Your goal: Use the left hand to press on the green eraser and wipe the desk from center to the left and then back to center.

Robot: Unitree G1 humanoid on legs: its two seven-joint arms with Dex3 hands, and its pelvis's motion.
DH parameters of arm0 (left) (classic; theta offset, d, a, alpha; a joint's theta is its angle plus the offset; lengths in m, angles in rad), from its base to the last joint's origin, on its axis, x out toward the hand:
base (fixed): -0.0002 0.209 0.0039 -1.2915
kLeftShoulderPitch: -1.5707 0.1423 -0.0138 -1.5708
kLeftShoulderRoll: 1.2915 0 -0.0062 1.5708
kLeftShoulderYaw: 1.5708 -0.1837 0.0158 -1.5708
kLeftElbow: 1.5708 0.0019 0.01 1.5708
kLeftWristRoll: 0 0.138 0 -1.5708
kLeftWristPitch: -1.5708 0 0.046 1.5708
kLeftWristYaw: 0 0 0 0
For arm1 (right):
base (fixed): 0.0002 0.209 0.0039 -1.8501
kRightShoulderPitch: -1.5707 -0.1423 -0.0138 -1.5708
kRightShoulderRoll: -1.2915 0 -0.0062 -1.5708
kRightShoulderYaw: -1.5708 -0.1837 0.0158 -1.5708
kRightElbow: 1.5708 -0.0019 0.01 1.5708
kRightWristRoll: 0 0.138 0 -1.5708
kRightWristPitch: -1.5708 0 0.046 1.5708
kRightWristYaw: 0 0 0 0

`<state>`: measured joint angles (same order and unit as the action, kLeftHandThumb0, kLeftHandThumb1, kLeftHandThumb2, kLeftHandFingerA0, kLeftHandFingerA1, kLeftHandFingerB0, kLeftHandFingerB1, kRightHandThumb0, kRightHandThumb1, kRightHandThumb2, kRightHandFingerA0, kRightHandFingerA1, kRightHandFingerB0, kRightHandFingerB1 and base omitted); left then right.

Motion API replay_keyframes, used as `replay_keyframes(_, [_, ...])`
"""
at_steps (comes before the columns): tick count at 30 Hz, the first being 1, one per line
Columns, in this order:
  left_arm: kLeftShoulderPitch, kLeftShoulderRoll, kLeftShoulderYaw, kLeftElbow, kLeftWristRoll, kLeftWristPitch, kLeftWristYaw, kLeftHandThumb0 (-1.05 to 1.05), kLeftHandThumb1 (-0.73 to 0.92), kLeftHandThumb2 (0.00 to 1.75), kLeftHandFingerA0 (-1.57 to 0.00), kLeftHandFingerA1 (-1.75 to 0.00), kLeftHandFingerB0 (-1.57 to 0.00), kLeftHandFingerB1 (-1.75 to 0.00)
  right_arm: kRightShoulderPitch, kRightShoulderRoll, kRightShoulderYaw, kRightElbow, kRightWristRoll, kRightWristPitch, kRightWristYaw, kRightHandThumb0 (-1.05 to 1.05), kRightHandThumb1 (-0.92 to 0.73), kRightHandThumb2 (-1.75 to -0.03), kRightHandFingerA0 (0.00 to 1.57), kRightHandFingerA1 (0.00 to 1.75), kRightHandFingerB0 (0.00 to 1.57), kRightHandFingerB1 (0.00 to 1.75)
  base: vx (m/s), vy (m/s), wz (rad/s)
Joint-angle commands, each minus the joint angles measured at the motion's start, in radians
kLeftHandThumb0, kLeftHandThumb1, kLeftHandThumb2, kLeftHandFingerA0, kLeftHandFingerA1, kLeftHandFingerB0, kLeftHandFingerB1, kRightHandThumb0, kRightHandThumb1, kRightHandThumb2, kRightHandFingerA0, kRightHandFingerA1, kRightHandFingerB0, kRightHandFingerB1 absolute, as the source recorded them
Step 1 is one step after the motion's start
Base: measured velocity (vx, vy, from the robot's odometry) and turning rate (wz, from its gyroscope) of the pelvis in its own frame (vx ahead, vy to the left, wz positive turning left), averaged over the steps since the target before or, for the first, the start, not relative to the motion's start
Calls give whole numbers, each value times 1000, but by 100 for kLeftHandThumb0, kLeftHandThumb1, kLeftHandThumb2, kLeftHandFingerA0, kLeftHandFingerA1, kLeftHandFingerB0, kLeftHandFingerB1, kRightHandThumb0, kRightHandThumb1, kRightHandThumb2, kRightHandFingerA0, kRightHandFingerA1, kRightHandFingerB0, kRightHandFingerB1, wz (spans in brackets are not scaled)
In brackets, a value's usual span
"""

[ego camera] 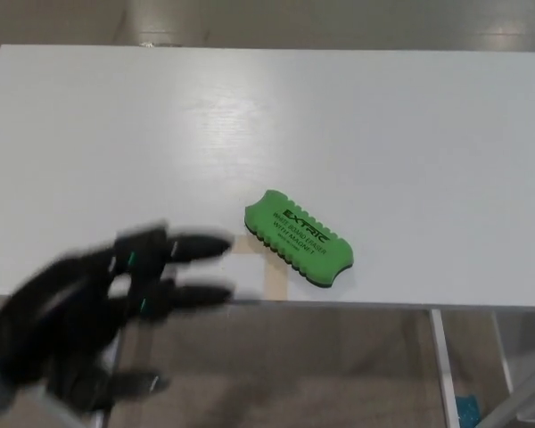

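A: The green eraser (299, 238) is seen in the head view lying flat on the white desk (383, 134), close to the near edge and a little right of the middle of that edge. It is set at an angle, its left end farther from the edge than its right end. Black lettering is printed on its top face, and scalloped ridges run along its long sides.

B: Is it touched by anything?

A: Nothing is touching it. A strip of tan tape (275, 278) is seen on the desk just beside and partly under the eraser's left end, reaching to the near edge.

B: And the left hand?

A: The left hand (89, 312) is found at the lower left of the picture, at and below the desk's near edge, apart from the eraser. It is blurred. Its fingers (192, 248) are spread apart and pointed toward the right, and nothing is held in them. Small green lights are seen on the fingers.

B: The right hand?

A: No part of it is shown. Below the desk edge, a brown floor (339, 374) and a pale table leg (444, 366) are visible.
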<state>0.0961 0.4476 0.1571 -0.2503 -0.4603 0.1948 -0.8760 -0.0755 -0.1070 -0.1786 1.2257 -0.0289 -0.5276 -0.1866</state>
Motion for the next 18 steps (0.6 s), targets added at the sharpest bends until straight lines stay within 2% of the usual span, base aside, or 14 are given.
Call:
replay_keyframes(1, [321,-22,60,206,3,-169,-119,-54,49,55,-51,-39,-40,-34,69,-23,15,18,-17,16,-4,-24,-66,-59,78,67,73,54,0,0,0])
replay_keyframes(3, [309,-33,56,301,45,-214,-84,-55,49,56,-52,-39,-40,-33,73,-24,19,18,-20,17,-7,-24,-66,-59,78,66,73,54,0,0,0])
replay_keyframes(4, [273,-38,54,437,101,-263,-13,-58,51,56,-53,-40,-38,-33,79,-24,21,19,-20,18,-4,-24,-66,-59,72,54,71,52,0,0,0])
replay_keyframes(7, [201,-47,54,702,198,-352,128,-58,50,56,-54,-41,-38,-33,90,-21,23,20,-16,16,6,-23,-66,-59,68,52,70,52,0,0,4])
replay_keyframes(8, [168,-50,54,836,238,-375,235,-60,50,56,-54,-41,-40,-34,94,-20,19,22,-7,14,21,-23,-66,-59,67,54,68,50,0,0,0])
replay_keyframes(10, [148,-50,51,921,265,-387,314,-60,50,56,-54,-41,-40,-34,95,-20,15,25,0,16,33,-23,-66,-59,67,54,68,50,0,0,0])
replay_keyframes(13, [124,-50,44,986,296,-383,416,-61,50,56,-55,-41,-41,-35,89,-20,11,25,7,19,42,-24,-66,-60,67,55,67,50,0,0,0])
replay_keyframes(14, [89,-51,27,1031,336,-312,556,-61,41,75,-53,-51,-36,-45,84,-17,2,25,19,20,57,-25,-67,-60,66,59,67,50,0,0,0])
replay_keyframes(15, [77,-51,22,1046,347,-294,596,-61,41,75,-53,-51,-36,-45,83,-16,0,25,22,20,61,-25,-67,-60,66,59,67,50,0,0,0])
replay_keyframes(16, [39,-44,4,1091,371,-237,670,-42,47,55,-65,-42,-41,-33,81,-14,-1,22,24,15,63,-25,-67,-60,67,56,65,49,0,0,0])
replay_keyframes(17, [15,-38,-7,1118,384,-201,711,-42,47,55,-65,-42,-41,-33,81,-12,0,19,23,12,63,-25,-67,-60,67,56,65,49,0,0,0])
replay_keyframes(18, [-12,-34,-9,1155,380,-163,734,-46,37,71,-51,-51,-34,-44,81,-12,2,17,21,8,61,-24,-67,-59,66,52,60,45,0,0,0])
